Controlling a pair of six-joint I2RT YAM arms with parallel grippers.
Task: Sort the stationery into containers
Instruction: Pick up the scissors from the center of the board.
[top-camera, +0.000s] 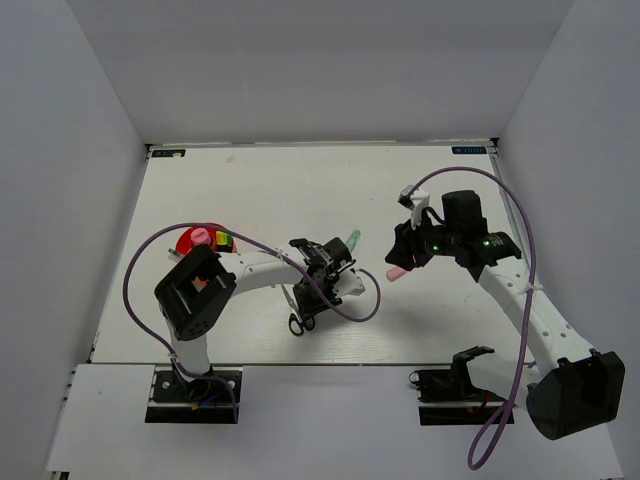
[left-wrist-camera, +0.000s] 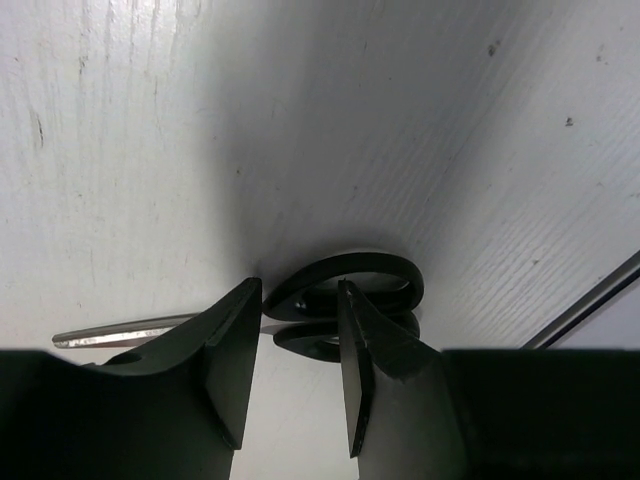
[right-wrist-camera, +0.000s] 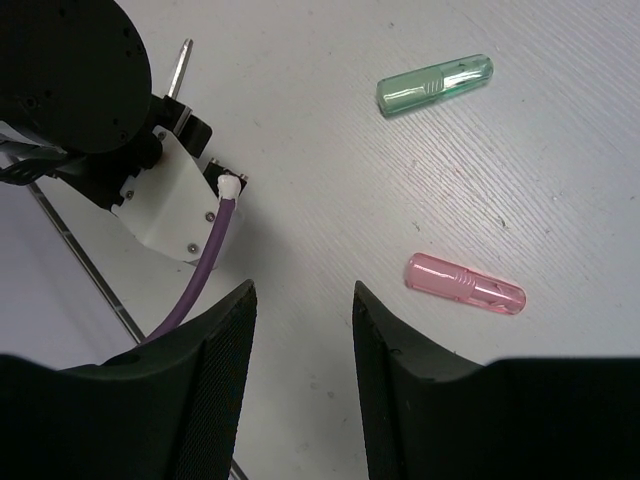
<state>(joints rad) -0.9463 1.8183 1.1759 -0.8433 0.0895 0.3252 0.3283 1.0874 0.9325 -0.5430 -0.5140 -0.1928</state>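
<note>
Black-handled scissors (top-camera: 297, 320) lie flat on the white table. In the left wrist view their handle loops (left-wrist-camera: 352, 288) lie at my fingertips and the blade (left-wrist-camera: 120, 333) points left. My left gripper (top-camera: 318, 287) (left-wrist-camera: 300, 300) is open and low, its jaws astride the neck of the handles. A pale green highlighter (top-camera: 352, 238) (right-wrist-camera: 435, 85) and a pink highlighter (top-camera: 396, 272) (right-wrist-camera: 465, 285) lie apart on the table. My right gripper (top-camera: 410, 250) (right-wrist-camera: 300, 300) is open and empty, above the table near the pink one. The red-orange cup (top-camera: 185, 243) stands at left, holding pink, yellow and green-capped items.
The left arm's wrist and its purple cable (right-wrist-camera: 205, 262) fill the upper left of the right wrist view. That cable's loop (top-camera: 365, 300) arches just right of the left gripper. The table's front edge (top-camera: 320, 362) runs just below the scissors.
</note>
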